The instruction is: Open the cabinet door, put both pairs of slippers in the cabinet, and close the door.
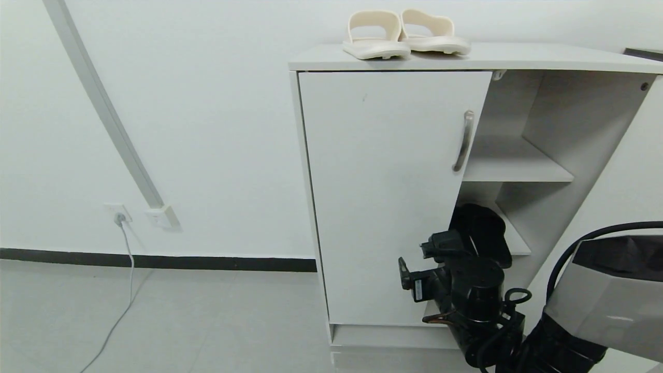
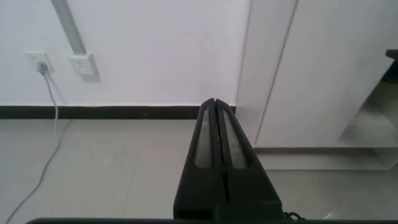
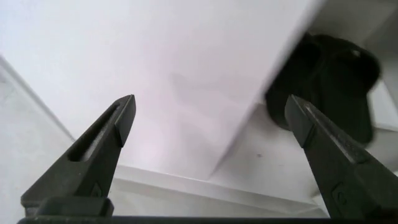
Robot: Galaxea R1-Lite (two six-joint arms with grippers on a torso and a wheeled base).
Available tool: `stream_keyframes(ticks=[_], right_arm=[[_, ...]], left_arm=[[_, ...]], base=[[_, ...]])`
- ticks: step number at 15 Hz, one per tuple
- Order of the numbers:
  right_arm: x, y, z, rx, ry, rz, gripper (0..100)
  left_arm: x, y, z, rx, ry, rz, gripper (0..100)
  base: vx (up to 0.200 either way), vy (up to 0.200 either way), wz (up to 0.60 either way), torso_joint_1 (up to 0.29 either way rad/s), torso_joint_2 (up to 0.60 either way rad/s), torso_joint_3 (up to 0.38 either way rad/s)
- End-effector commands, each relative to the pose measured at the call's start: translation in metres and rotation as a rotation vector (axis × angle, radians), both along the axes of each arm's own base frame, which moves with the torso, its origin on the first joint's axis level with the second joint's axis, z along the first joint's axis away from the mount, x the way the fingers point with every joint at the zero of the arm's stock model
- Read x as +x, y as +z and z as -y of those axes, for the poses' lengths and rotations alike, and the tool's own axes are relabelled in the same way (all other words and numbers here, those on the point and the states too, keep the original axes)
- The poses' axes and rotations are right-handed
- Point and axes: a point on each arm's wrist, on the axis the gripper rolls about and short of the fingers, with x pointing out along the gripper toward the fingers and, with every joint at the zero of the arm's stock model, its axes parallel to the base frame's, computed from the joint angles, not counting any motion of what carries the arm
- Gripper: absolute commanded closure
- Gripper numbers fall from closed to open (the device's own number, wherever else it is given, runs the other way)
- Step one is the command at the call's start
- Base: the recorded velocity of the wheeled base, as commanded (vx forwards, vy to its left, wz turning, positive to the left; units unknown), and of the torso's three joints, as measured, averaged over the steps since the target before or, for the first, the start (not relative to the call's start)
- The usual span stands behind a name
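Note:
The white cabinet [image 1: 518,57] has its left door [image 1: 383,197] shut, with a metal handle [image 1: 463,141] on the door's right edge. The right half stands open and shows shelves [image 1: 513,166]. A cream pair of slippers [image 1: 406,33] rests on top of the cabinet. A black pair of slippers [image 1: 481,228] lies on the lower shelf, also seen as the black slippers [image 3: 329,74]. My right gripper [image 3: 211,106] is open, low in front of the door's edge [image 3: 242,143], holding nothing. My left gripper [image 2: 214,102] is shut and empty, above the floor to the left of the cabinet [image 2: 323,68].
A wall socket with a grey cable [image 1: 120,217] and a slanted grey conduit [image 1: 103,109] are on the wall to the left. Bare floor [image 1: 155,321] stretches left of the cabinet. A white panel [image 1: 621,197] stands at the far right.

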Motion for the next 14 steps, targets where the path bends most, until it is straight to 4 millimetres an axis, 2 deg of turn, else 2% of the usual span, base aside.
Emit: stream_keyframes(ticks=[1,4,14], right_arm=[[-0.0018,-0.0027,0.0017,-0.007,0.021,0.002,0],[-0.0024,-0.0098,0.0031,-0.048,0.044,0.009,0],[-0.0103,-0.0105,0.0006,-0.038,0.145,0.011,0]], left_arm=[[0.0001,0.0002,0.0,0.0,0.001,0.0,100],[0.0001,0.0002,0.0,0.0,0.001,0.0,100],[0.0001,0.0002,0.0,-0.002,0.001,0.0,100]], base=[[0.0,0.0,0.0,0.0,0.0,0.0],[0.0,0.0,0.0,0.0,0.0,0.0],[0.0,0.0,0.0,0.0,0.0,0.0]])
